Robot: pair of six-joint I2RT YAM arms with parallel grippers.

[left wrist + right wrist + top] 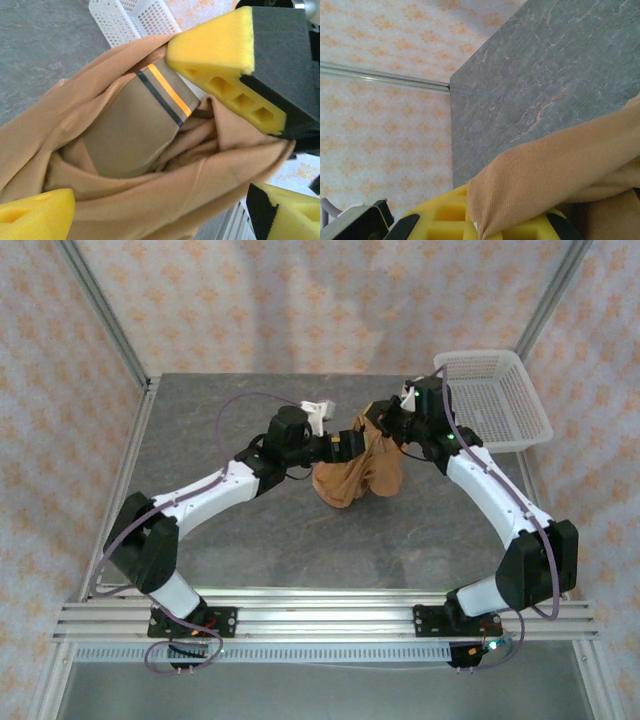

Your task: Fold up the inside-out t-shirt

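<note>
**Top external**
- Basket (495, 400): white plastic mesh, standing on the grey table (200, 530)
- Inside-out t-shirt (352, 478): tan cloth in a bunched heap, left of the basket and nearer the arm bases than it is; its top is drawn up to the two grippers. Whether its low end rests on the table cannot be told
- Left gripper (352, 445): reaches towards the basket from the left, its tip at the cloth
- Right gripper (385, 420): between the basket and the cloth, at the top of the heap; jaw state not legible at this size

**Left wrist**
- Left gripper (160, 220): jaws spread wide, the yellow foam fingers (30, 215) far apart at either side, loose cloth lying between them, nothing pinched
- Inside-out t-shirt (100, 190): deep folds in front of the basket (130, 17); a taupe panel with a striped band (165, 95), one dark line and one orange
- One yellow pad (215, 50) of the right gripper, on a black block, pressed against the cloth beside the basket

**Right wrist**
- Right gripper (475, 222): jaws closed, a fold of the inside-out t-shirt (560, 170) clamped between its yellow pads (440, 215)
- Behind: table (545, 75), patterned wall (380, 130), aluminium rail (385, 77)
</note>
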